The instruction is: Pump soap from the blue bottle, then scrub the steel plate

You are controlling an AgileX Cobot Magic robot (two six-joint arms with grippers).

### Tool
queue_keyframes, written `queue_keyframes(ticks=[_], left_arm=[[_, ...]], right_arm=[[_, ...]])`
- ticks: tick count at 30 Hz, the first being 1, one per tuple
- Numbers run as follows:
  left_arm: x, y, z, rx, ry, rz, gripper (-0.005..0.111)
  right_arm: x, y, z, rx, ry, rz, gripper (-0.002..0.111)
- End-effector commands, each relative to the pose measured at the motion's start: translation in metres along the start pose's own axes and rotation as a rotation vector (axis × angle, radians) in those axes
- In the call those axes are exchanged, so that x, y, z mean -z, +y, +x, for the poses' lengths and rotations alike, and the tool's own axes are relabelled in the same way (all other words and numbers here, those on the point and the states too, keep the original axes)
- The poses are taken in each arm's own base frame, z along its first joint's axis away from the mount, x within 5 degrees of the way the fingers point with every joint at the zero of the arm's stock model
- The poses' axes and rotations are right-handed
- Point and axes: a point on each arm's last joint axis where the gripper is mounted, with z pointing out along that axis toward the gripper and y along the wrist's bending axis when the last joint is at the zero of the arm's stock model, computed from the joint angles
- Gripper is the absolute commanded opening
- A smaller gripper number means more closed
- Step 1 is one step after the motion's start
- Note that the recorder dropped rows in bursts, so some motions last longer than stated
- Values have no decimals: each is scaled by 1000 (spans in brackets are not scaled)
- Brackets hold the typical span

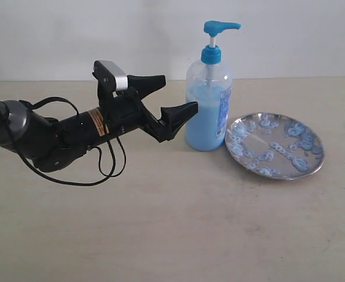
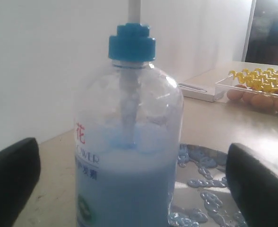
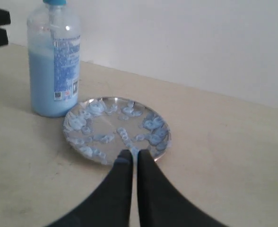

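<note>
The blue bottle point(image 1: 207, 111) stands upright on the table, its pump head point(image 1: 221, 26) up and pointing right. It is more than half full of light blue soap point(image 2: 125, 189). My left gripper point(image 1: 178, 94) is open and level with the bottle's body, just left of it. Its fingers point(image 2: 11, 182) point at the bottle point(image 2: 129, 142) without touching it. The steel plate point(image 1: 277, 176) lies right of the bottle, dotted with pale blue soap blobs point(image 1: 296, 144). My right gripper point(image 3: 134, 153) is shut on nothing, its tips in the air well short of the plate point(image 3: 111, 124). It is outside the exterior view.
A clear tray point(image 2: 257, 85) holding yellow pieces and eggs sits far behind the plate point(image 2: 188, 191), beside a flat white object point(image 2: 195, 90). The left arm's black cable point(image 1: 102, 170) loops above the table. A white wall runs along the table's back edge.
</note>
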Motion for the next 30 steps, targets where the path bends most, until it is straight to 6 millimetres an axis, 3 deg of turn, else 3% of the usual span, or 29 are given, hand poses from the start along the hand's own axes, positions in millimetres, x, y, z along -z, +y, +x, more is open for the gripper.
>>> queue_keyframes(ticks=[1, 10, 15, 20, 26, 28, 30], left_arm=[[-2, -2, 4, -2, 8, 8, 108], [-2, -4, 7, -9, 25, 28, 108], [-7, 0, 11, -14, 26, 28, 108], [-16, 7, 17, -26, 16, 29, 108], [-19, 9, 21, -43, 52, 34, 108], [-19, 9, 21, -43, 52, 34, 108], [-20, 9, 20, -45, 51, 34, 108]], right_arm=[[1, -1, -13, -75, -138, 4, 0], [2, -1, -17, -403, -188, -24, 0], [3, -2, -20, -405, -218, -25, 0], [-10, -4, -33, -403, -287, -27, 0], [-62, -2, -26, -403, -141, -23, 0], [-96, -2, -33, -388, -85, -21, 0], [-142, -2, -40, -349, -15, -24, 0]])
